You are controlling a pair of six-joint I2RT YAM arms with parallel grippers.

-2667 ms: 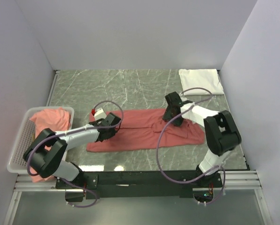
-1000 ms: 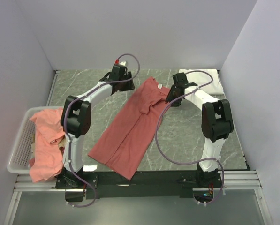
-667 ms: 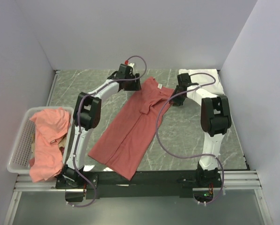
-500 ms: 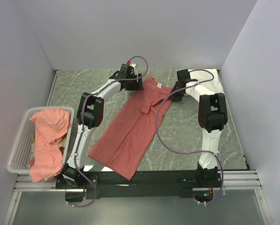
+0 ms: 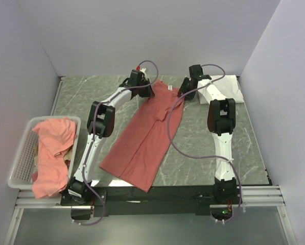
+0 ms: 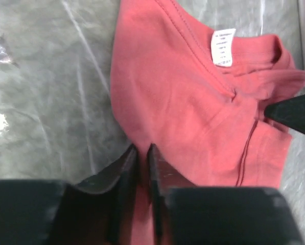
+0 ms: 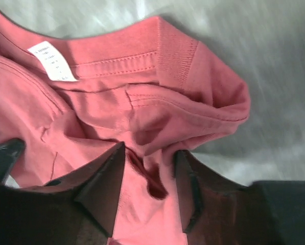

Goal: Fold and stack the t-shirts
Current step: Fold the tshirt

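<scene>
A red shirt (image 5: pixel 147 138) lies stretched out long and narrow on the grey marbled table (image 5: pixel 91 97), running at a slant from the far middle down to the near edge. It looks folded lengthwise, with a seam line down its length and a small flap bunched near the upper part. At its far end the collar (image 7: pixel 116 64) faces up, with a small white label (image 6: pixel 224 47) just inside it. The left gripper (image 6: pixel 143 153) has its jaws pressed together on the shirt's left edge below the collar. The right gripper (image 7: pixel 149 153) is half open around a bunched fold at the right shoulder, with wrinkled cloth filling the gap between its fingers (image 7: pixel 103 184). A folded white shirt (image 5: pixel 231 89) sits in the far right corner, partly behind the right arm. At the near left, salmon shirts (image 5: pixel 52 143) are heaped in a white basket (image 5: pixel 20 148) and spill over its near rim.
</scene>
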